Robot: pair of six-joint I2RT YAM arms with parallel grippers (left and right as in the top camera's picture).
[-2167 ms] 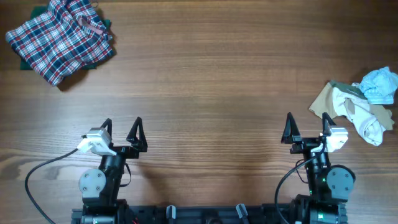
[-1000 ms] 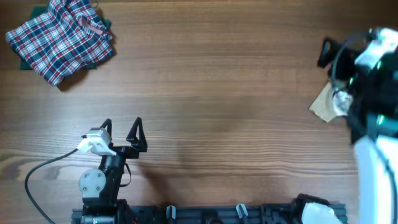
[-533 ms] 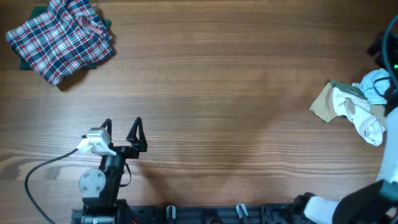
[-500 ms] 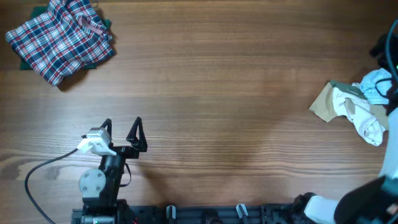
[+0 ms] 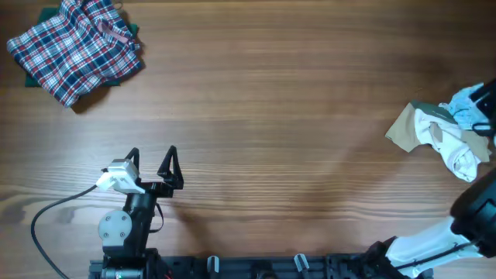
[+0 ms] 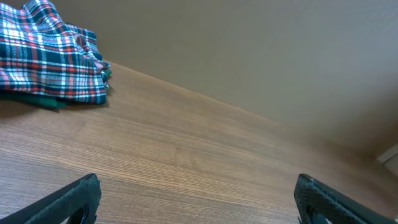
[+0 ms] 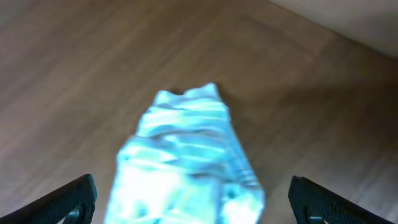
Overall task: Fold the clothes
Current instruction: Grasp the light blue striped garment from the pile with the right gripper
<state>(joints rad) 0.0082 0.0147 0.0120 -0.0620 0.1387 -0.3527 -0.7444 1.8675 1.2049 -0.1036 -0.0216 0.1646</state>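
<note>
Six garments are seen on the desk (image 5: 263, 93). A pale blue garment (image 7: 186, 155) is crumpled at the right edge, touching a white garment (image 5: 453, 151) and a beige garment (image 5: 401, 132). The right fingers (image 7: 71, 198) are held wide apart over it, with nothing gripped. A plaid garment (image 5: 74, 50) is bunched at the far left corner. The left fingers (image 5: 171, 160) are spread apart near the front edge, empty.
</note>
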